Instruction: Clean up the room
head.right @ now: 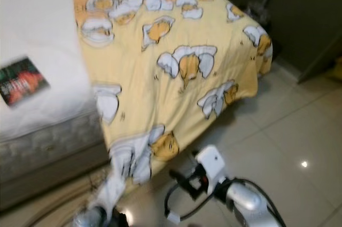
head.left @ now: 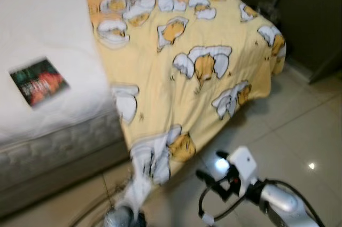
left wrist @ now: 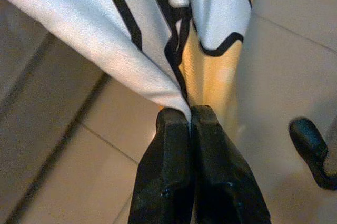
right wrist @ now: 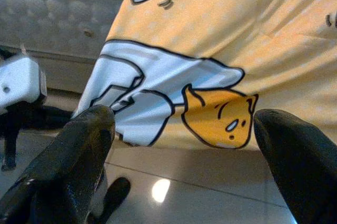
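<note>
The left gripper (left wrist: pixel 189 121) has its two black fingers (left wrist: pixel 168 166) pinched tight on a hanging corner of the yellow blanket (head.left: pixel 214 40), low and near, just above the tiled floor (head.left: pixel 299 131). The cloth runs up from that pinch in a taut fold to the bed. The right gripper (right wrist: pixel 181 145) hangs near on the right with its fingers (right wrist: pixel 79 150) spread wide apart, grasping nothing, facing the blanket's drooping edge. The blanket, printed with egg cartoon figures, covers the right part of the mattress (head.left: pixel 48 34) and spills over its near edge. On the bare white left side lies a dark book (head.left: pixel 38 81).
</note>
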